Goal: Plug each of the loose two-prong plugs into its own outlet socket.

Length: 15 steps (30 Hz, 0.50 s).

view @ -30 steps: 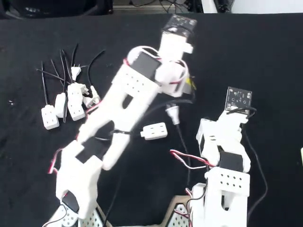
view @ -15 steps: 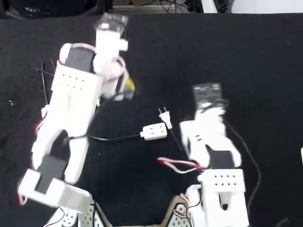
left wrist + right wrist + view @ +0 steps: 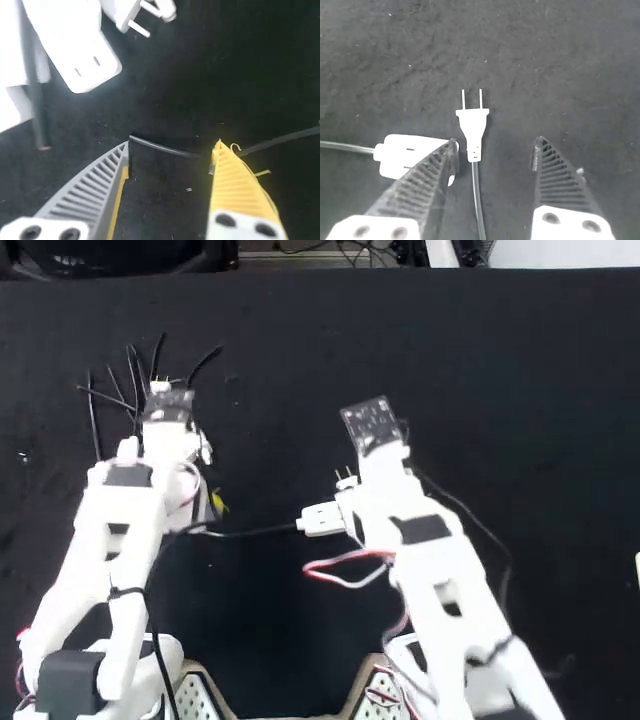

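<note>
A white two-prong plug (image 3: 472,125) lies flat on the black table, prongs pointing away from my right gripper (image 3: 495,142), which hangs open just above it. One of its fingers (image 3: 427,175) overlaps a white outlet socket (image 3: 405,152) lying beside the plug. From above, the plug (image 3: 346,478) and socket (image 3: 318,520) peek out at the right arm's edge. My left gripper (image 3: 170,150) is open over a thin black cable (image 3: 160,149), close to another white socket (image 3: 75,45) and a plug's prongs (image 3: 142,25).
The left arm (image 3: 130,510) covers most of a cluster of white sockets and plugs, with black cable ends (image 3: 130,380) fanning out behind it. A black cable (image 3: 250,532) runs from the centre socket toward the left arm. The far and right table areas are bare.
The left arm has swung from the table's middle to the left, over the cluster. The plug now lies loose beside the centre socket. The right arm has moved left over that plug.
</note>
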Each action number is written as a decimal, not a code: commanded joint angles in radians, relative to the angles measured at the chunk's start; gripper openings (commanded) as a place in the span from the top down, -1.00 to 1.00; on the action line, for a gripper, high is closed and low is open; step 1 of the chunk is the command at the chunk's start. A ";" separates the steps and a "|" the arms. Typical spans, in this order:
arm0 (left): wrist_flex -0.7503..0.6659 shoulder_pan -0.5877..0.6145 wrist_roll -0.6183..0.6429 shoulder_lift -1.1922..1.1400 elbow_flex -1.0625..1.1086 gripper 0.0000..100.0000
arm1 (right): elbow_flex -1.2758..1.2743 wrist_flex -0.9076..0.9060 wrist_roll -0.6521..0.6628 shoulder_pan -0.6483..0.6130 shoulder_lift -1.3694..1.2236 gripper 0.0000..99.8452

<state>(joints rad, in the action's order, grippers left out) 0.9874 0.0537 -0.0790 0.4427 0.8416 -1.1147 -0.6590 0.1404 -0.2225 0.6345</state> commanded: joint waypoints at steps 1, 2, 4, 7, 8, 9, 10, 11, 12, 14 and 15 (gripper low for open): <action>-0.175 -0.004 0.000 0.038 0.116 0.49 | 0.136 0.029 -0.029 -0.021 -0.163 0.54; -0.189 -0.008 0.000 0.038 0.130 0.49 | 0.154 0.032 -0.028 -0.031 -0.205 0.54; -0.206 -0.016 -0.003 0.038 0.153 0.49 | 0.180 0.035 -0.023 -0.052 -0.278 0.54; -0.219 -0.010 -0.008 0.038 0.180 0.49 | 0.222 0.035 -0.023 -0.077 -0.364 0.54; -0.219 -0.002 -0.011 0.038 0.186 0.49 | 0.237 0.035 -0.023 -0.078 -0.390 0.54; -0.221 0.008 -0.025 0.038 0.193 0.49 | 0.252 0.035 -0.023 -0.078 -0.412 0.54; -0.226 0.019 -0.043 0.038 0.199 0.49 | 0.268 0.035 -0.023 -0.077 -0.433 0.54; -0.224 0.033 -0.058 0.038 0.202 0.49 | 0.282 0.035 -0.023 -0.077 -0.455 0.54; -0.221 0.048 -0.068 0.038 0.203 0.49 | 0.294 0.035 -0.023 -0.075 -0.479 0.54; -0.222 0.081 -0.072 0.038 0.211 0.49 | 0.318 0.035 -0.023 -0.075 -0.530 0.54; -0.224 0.091 -0.075 0.038 0.219 0.49 | 0.332 0.034 -0.023 -0.075 -0.558 0.57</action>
<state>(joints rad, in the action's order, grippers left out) 0.7725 0.0921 -0.1312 0.4519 1.0518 -0.8401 -0.6360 0.1235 -0.2793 0.1343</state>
